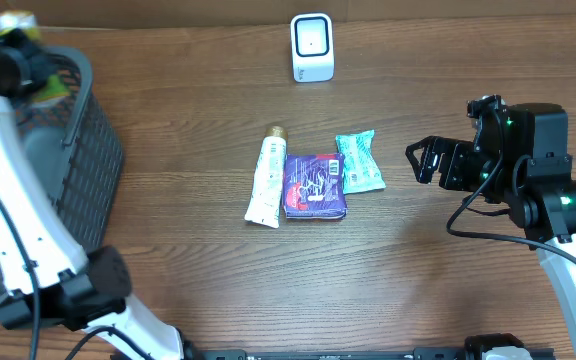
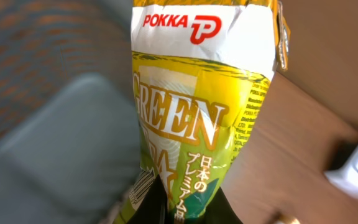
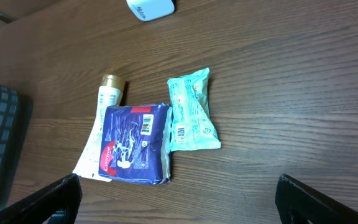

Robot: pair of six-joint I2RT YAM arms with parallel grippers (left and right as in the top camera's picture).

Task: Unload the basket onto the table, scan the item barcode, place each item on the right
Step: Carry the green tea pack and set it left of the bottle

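While left gripper (image 1: 23,55) is clamping a green tea pack (image 2: 197,93) above basket (image 1: 98,150), right gripper (image 1: 420,162) is hanging open, empty.

A brown wooden table (image 1: 218,270) carries 5 things: a white scanner (image 1: 312,47) near the far edge, a dark basket (image 1: 88,160) at the left, and in the middle 3 items side by side, touching — a white tube (image 1: 266,180), a purple packet (image 1: 314,186) and a teal packet (image 1: 359,162).

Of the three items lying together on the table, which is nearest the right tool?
The teal packet, rightmost of the row; the purple pack and white tube lie farther left.
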